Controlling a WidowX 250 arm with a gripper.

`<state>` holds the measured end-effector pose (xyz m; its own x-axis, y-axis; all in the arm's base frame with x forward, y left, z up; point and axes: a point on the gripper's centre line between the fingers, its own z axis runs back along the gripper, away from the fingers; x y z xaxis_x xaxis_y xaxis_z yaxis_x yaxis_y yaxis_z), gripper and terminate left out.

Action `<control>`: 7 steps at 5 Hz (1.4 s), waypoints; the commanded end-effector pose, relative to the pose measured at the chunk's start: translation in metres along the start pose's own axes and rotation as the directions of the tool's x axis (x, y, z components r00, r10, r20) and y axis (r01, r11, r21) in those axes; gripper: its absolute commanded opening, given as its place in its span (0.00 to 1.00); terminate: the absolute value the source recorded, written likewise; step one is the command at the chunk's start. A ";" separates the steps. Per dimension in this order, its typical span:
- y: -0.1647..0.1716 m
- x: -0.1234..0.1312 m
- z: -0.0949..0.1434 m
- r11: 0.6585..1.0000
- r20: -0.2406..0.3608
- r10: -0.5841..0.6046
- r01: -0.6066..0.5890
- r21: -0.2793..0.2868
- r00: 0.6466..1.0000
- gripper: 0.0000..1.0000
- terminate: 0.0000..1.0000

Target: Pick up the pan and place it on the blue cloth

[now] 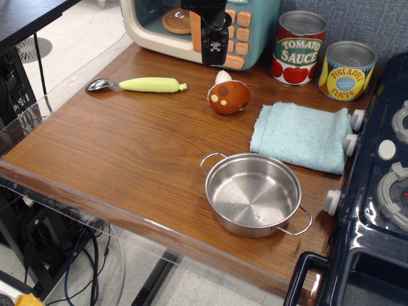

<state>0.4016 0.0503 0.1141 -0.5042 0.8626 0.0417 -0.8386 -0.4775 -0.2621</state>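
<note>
The pan [253, 194] is a shiny steel pot with two wire loop handles. It stands upright and empty near the table's front edge, just in front of the blue cloth [301, 136]. The cloth lies folded and flat at the right, with nothing on it. My gripper [215, 50] hangs high at the back, in front of the toy microwave, well away from the pan. Its fingers point down and hold nothing; the gap between them is hard to read.
A toy microwave [146, 25] stands at the back. A tomato sauce can [298, 48] and a pineapple can [346, 71] stand at the back right. A toy mushroom [227, 94] and a yellow-handled spoon [143, 84] lie mid-table. A toy stove [382, 191] borders the right side.
</note>
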 end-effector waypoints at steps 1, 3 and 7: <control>0.000 0.000 0.000 1.000 0.000 0.000 0.000 0.000 1.000 1.00 0.00; 0.029 -0.011 0.016 0.998 -0.040 -0.064 0.065 0.018 0.997 1.00 0.00; 0.096 -0.030 -0.005 0.949 0.011 -0.309 0.308 0.072 0.951 1.00 0.00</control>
<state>0.3365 -0.0223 0.0718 -0.2195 0.9654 0.1407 -0.9704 -0.2011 -0.1337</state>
